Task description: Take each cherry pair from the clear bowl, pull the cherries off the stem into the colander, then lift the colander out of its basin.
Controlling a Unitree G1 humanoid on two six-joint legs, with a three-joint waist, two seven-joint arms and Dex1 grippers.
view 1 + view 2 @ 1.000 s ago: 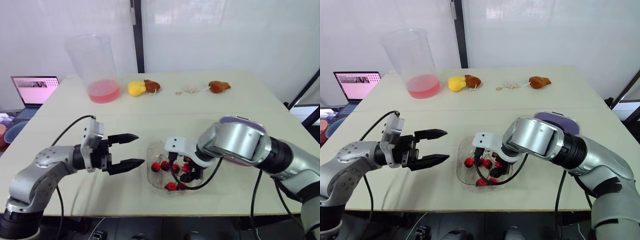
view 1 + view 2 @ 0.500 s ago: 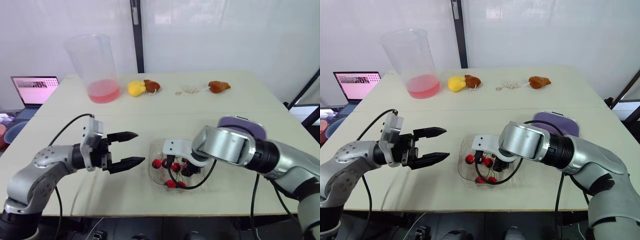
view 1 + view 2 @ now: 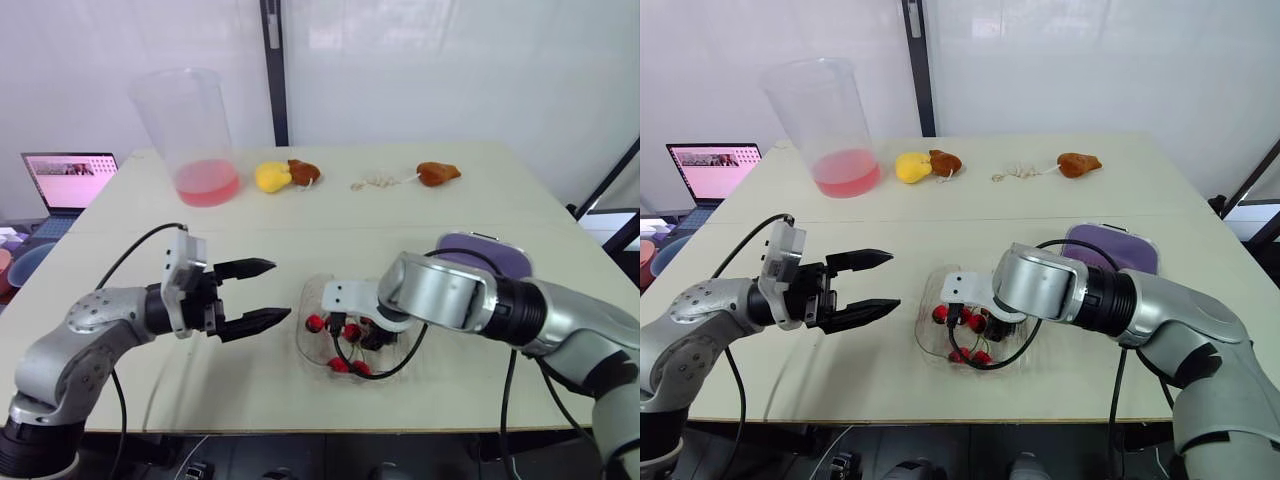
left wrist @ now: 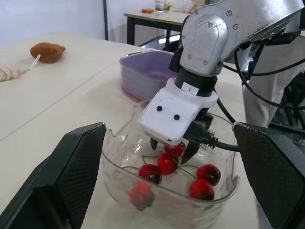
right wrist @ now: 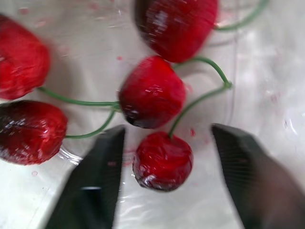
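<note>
Cherry (image 5: 162,161) centred in spread right hand (image 5: 167,130).

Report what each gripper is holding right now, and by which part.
Nothing. The left gripper is open beside the clear bowl; the right gripper is open inside it, fingers straddling a cherry without gripping it.

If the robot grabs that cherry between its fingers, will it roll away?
It may slip or roll: the cherry is round and glossy on the smooth clear bowl. Its thin curved stem looks bendy, so the joined cherry would probably dangle along. It looks small, so probably light.
</note>
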